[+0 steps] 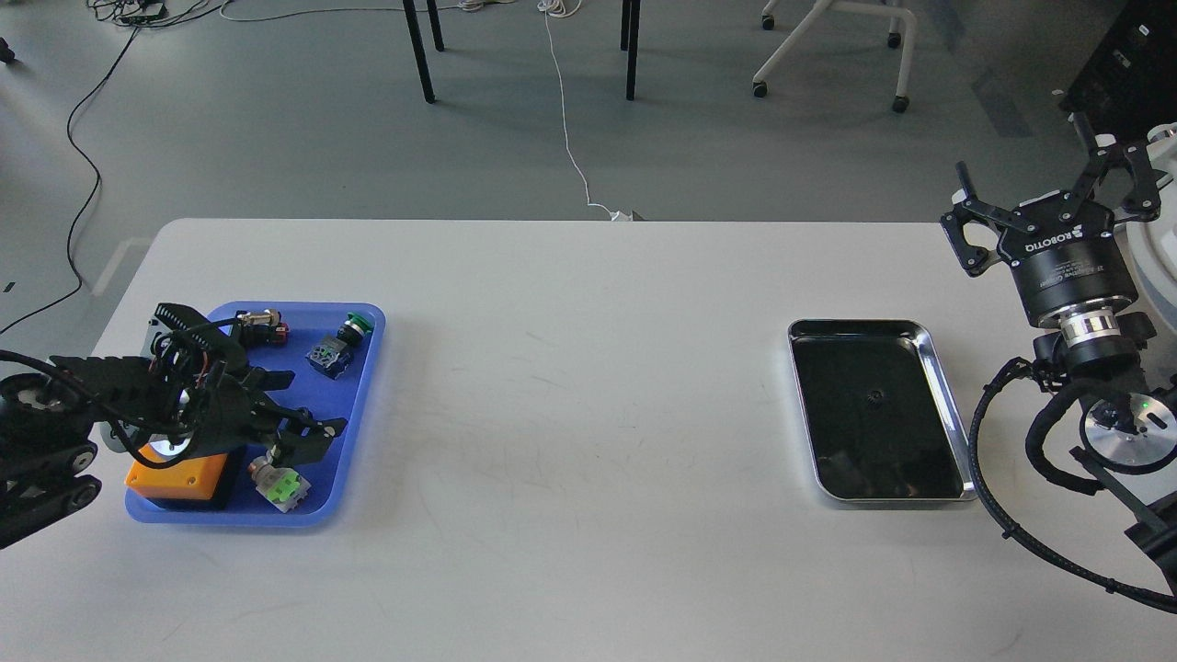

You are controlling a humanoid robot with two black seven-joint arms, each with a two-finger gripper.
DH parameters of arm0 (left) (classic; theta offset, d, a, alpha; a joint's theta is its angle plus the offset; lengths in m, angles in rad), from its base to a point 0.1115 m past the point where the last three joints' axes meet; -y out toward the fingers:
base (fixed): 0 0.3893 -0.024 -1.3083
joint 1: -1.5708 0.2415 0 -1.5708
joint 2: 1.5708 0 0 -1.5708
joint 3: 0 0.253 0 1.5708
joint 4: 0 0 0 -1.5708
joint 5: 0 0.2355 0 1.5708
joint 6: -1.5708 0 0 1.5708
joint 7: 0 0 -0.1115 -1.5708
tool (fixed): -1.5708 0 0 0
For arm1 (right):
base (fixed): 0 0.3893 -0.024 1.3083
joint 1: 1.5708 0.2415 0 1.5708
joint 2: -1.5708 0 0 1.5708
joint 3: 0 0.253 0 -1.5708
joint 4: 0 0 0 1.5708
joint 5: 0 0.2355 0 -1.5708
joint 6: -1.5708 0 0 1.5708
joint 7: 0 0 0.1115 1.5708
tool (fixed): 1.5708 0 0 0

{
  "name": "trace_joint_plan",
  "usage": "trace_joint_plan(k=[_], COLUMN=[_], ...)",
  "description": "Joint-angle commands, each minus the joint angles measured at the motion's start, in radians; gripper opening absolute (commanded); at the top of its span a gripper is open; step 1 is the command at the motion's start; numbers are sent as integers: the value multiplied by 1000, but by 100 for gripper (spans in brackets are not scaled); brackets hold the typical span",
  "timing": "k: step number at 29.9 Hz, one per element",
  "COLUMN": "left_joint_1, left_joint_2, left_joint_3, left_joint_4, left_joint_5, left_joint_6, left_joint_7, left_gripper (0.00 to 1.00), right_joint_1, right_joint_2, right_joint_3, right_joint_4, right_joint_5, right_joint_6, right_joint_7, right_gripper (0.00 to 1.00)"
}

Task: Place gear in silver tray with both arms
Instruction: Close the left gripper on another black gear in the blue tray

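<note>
While step: the silver tray is still empty.
Left hand: over the blue tray, grip cannot be told.
Right hand: spread wide, nothing held, beyond the tabletop edge.
Next: a gear, if any, to be located.

silver tray flat on table, right side; only a faint mark near its centre

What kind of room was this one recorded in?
Probably a lab or workshop: a plain white table, loose cables across the grey floor, a wheeled chair base, and a blue tray of small electrical parts.
</note>
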Motion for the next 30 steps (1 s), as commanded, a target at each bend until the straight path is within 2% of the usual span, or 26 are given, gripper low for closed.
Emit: trace_joint_plan(k=[1,7,11,12,15,22,30], left_joint_1=[6,6,6,8,9,14,14], left_joint_2=[-6,-6,-6,-6,-6,-10,-20], left_joint_3=[2,0,2,-1,5,11,12], left_joint_4=[35,43,43,44,46,75,81], left_joint_5=[1,1,1,1,1,6,4], left_joint_6=[6,8,8,14,34,38,38], left_joint_7=[-4,-7,-7,-7,-8,-34,-34], left_gripper=[94,80,79,61,53,43,43], right_joint_1=[3,3,3,3,3,3,4], right_joint_2=[0,0,0,0,1,1,1], right_joint_3=[0,-2,-2,-2,0,0,-2], right_joint_4=[0,-2,-2,-5,-5,-5,-5], right_joint_5=[0,-2,-2,-2,-2,-2,-2], right_joint_6=[0,0,0,0,0,0,0], right_joint_7=[0,0,0,0,0,0,0], right_gripper=[99,99,99,99,99,99,99])
